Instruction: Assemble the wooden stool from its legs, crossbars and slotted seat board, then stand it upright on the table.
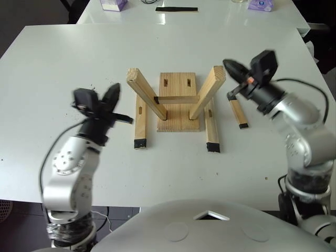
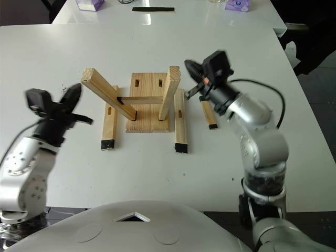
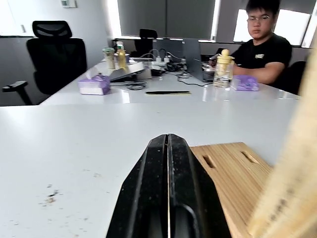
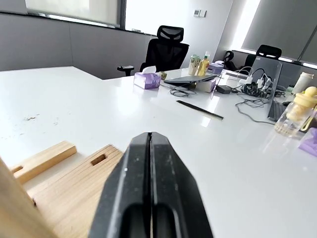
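Observation:
The slotted seat board (image 1: pixel 178 89) lies flat mid-table with two legs (image 1: pixel 145 93) (image 1: pixel 208 90) standing tilted in it, joined by a thin crossbar (image 1: pixel 176 99). Two more legs (image 1: pixel 140 125) (image 1: pixel 211 131) lie flat beside the board, and a short crossbar (image 1: pixel 238 113) lies to its right. My left gripper (image 1: pixel 112 93) hovers left of the board, shut with nothing in it; its closed fingers (image 3: pixel 168 163) point past the board toward the far table. My right gripper (image 1: pixel 232 68) hangs just right of the right standing leg's top, shut and empty, its fingers (image 4: pixel 150 158) beside the board (image 4: pixel 74 193).
A white table (image 1: pixel 63 58) carries the parts. A second table behind holds purple tissue boxes (image 1: pixel 113 4) (image 1: pixel 260 5) and a black strip (image 1: pixel 176 9). A bottle (image 3: pixel 224 69) and laptops stand farther back. Small dark specks (image 3: pixel 49 197) mark the tabletop on the left.

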